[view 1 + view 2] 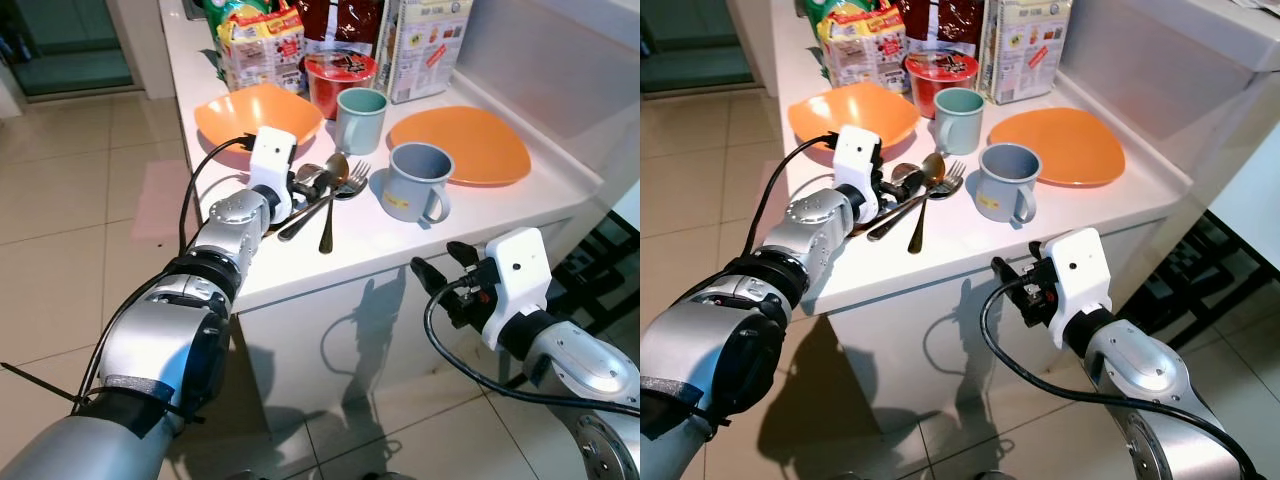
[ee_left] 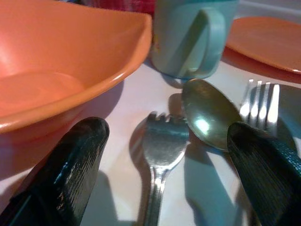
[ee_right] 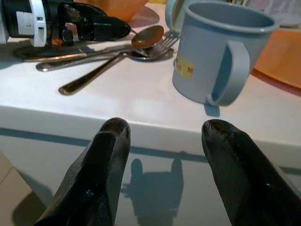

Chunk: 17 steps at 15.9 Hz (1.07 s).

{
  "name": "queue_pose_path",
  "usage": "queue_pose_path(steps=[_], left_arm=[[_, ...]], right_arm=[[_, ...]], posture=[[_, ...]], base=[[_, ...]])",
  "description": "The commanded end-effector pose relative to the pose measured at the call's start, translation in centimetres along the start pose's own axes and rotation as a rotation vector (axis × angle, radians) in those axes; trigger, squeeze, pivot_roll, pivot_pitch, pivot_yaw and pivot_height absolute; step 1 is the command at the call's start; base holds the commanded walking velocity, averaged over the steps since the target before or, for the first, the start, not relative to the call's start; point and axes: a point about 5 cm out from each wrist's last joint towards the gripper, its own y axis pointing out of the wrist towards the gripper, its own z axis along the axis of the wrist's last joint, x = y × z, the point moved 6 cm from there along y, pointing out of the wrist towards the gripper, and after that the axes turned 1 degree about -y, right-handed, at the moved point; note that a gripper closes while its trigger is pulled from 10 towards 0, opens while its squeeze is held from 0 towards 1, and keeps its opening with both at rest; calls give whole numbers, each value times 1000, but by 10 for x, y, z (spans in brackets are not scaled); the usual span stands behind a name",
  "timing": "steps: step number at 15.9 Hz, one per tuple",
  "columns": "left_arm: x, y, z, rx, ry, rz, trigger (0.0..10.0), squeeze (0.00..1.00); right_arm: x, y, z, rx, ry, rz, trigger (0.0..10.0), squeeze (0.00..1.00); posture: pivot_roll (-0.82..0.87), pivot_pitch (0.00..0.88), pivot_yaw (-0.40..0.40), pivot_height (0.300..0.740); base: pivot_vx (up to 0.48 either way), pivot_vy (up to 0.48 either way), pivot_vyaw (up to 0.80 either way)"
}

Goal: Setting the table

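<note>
- Cutlery lies bunched on the white worktop, between the orange bowl and the grey mug: a spoon, two forks and more handles fanned toward the worktop's front edge.
- Left end effector sits low over the cutlery, its black fingers spread apart on either side of a fork head and the spoon bowl, gripping nothing.
- Right end effector hangs in front of the worktop's edge, below the grey mug, fingers parted and empty.
- Behind the cutlery stands a pale green mug, with a red tub and food packets further back.
- An orange plate lies just behind the grey mug.
</note>
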Motion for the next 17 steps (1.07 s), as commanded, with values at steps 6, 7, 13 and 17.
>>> queue_pose_path(steps=[6,7,13,17], left_arm=[[2,2,-5,-40,55,16,10000,1000],[2,2,-7,-46,60,18,10000,1000],[-17,-2,-8,-61,-14,114,10000,0],[-17,-2,-2,-26,-97,102,10000,0]], right_arm=[[-2,-5,0,-25,-4,6,10000,0],[-2,-6,0,-27,-4,7,10000,0],[-4,-6,1,-32,-3,12,10000,0],[-3,-5,1,-34,-2,13,10000,0]], posture=[[-255,91,-21,740],[-255,91,-21,740],[-254,92,-22,740],[-251,88,-25,740]], base=[[0,0,0],[0,0,0],[0,0,0],[0,0,0]])
